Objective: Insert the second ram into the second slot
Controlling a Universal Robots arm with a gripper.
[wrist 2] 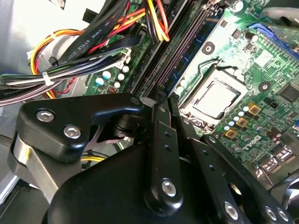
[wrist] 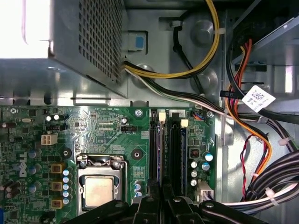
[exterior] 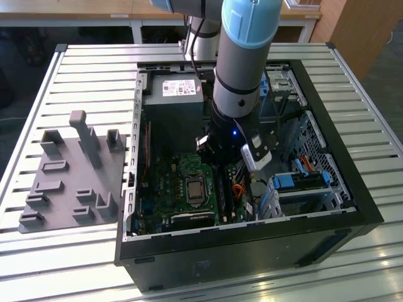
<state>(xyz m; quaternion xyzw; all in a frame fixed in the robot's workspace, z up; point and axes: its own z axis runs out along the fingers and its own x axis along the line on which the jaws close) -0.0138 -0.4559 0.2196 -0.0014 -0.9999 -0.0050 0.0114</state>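
Your black two-finger gripper [wrist 2: 161, 93] is pinching the thin dark blue ram stick [wrist: 159, 154] edge-on over the long black memory slots [wrist: 174, 154] near the green motherboard's [wrist: 112, 130] edge, and any tilt could jam it crooked.

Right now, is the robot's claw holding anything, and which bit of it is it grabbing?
It looks like the gripper pinches the second ram, the thin stick standing on edge in a motherboard slot, by its top edge. The fingers hide the actual contact, so this isn't certain.

Motherboard [exterior: 182, 189] inside case [exterior: 252, 251] — tray [exterior: 69, 170] beside.
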